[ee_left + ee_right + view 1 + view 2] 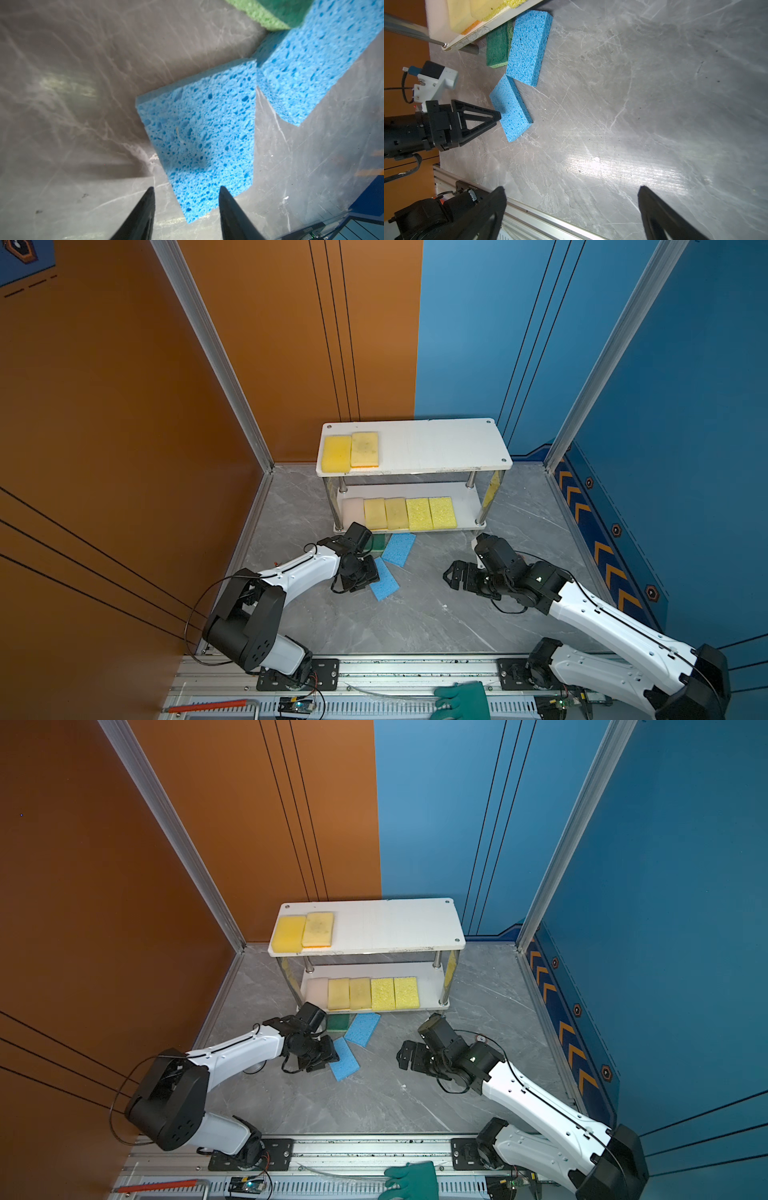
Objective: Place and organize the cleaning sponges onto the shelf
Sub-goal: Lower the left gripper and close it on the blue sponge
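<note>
The white two-tier shelf stands at the back. Two yellow sponges lie on its top board. A pink-beige sponge and several yellow ones line the lower board. On the floor in front lie a dark green sponge, a far blue sponge and a near blue sponge. My left gripper is open and straddles one corner of the near blue sponge. My right gripper hangs wide open over bare floor.
Orange and blue walls with aluminium posts close in the grey marbled floor. A metal rail runs along the front edge. A teal-green glove and a red-handled tool lie beyond it.
</note>
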